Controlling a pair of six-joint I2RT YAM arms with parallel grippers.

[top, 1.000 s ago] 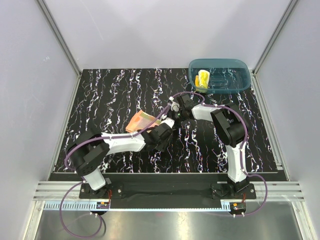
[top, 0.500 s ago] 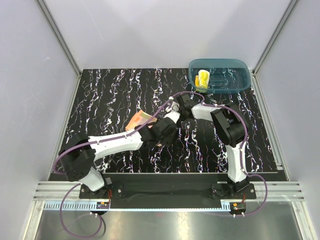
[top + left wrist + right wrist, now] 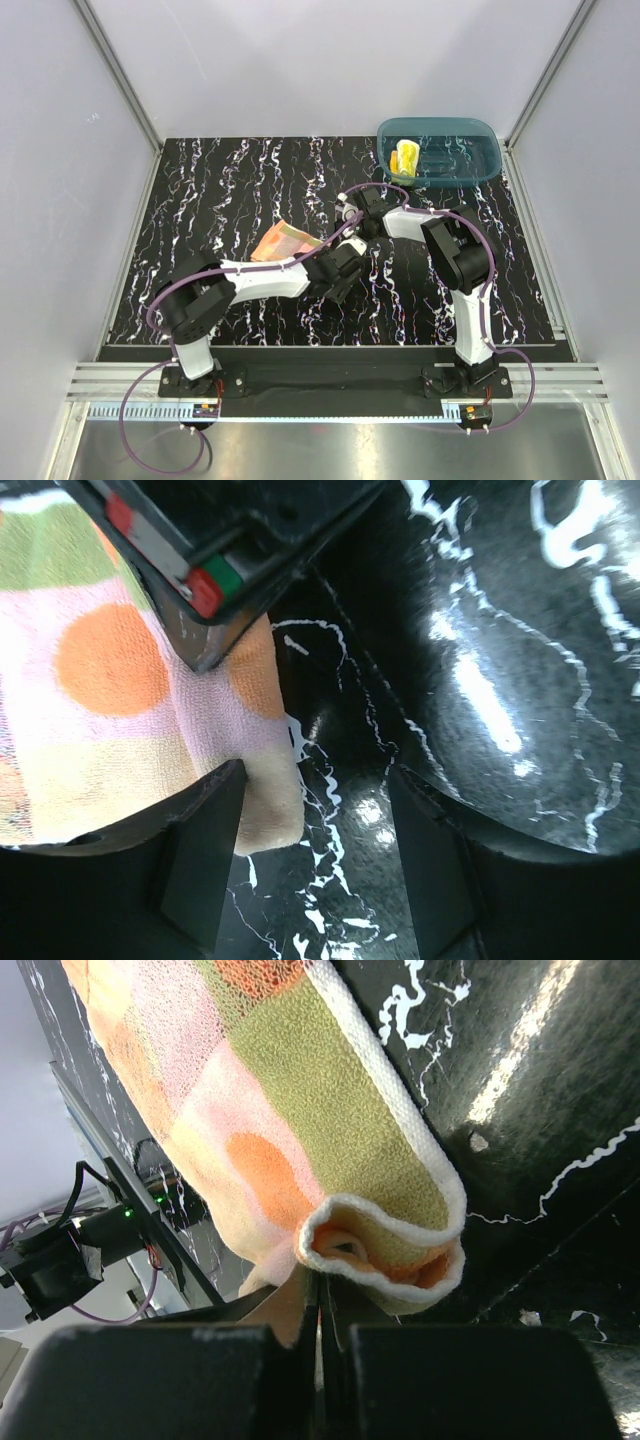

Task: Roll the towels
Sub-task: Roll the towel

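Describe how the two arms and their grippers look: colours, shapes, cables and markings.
Both arms, left arm and right arm, have white rounded link shells, black joints and a thin purple cable looping alongside. The left gripper and right gripper have blocky black fingers. The right gripper's body carries small red and green patches.

Table [image 3: 220, 190]: far-left part bare, open for passage. Centre: barred by towel [image 3: 282, 242], with left arm [image 3: 255, 282] and right arm [image 3: 460, 260] meeting beside it. Far-right corner: taken by tub [image 3: 485, 168]. Left gripper [image 3: 312, 780]: jaws apart, bare table between, towel touching one.
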